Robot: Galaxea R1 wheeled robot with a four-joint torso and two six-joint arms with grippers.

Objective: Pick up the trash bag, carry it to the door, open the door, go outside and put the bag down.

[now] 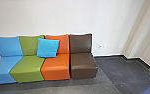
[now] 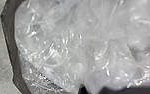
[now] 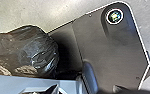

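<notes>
Pincer states are hard to read: at the left pincer (image 2: 92,90) and the right pincer (image 3: 86,90) I cannot tell how far either is open, nor whether either has hold of the bag. In the right wrist view the dark, glossy trash bag (image 3: 36,50) lies close to the robot's own wide plate, its rounded end creased and shining, with pale grey floor (image 3: 28,12) beyond. Crumpled clear plastic (image 2: 66,47) spreads through the left wrist view, bordered along one side by a dark, angular edge (image 2: 13,50); I cannot tell whether this belongs to the same bag. Ahead of the robot, in the head view, four padded seats stand side by side against a white wall (image 1: 66,15): from left to right a blue seat (image 1: 3,66), a green seat (image 1: 28,67), an orange seat (image 1: 56,67) and a brown seat (image 1: 83,66). One bright blue cushion (image 1: 48,48) leans across the backrests of the green and orange ones. Small wall sockets (image 1: 102,46) sit to the right of the brown seat, above dark skirting.
</notes>
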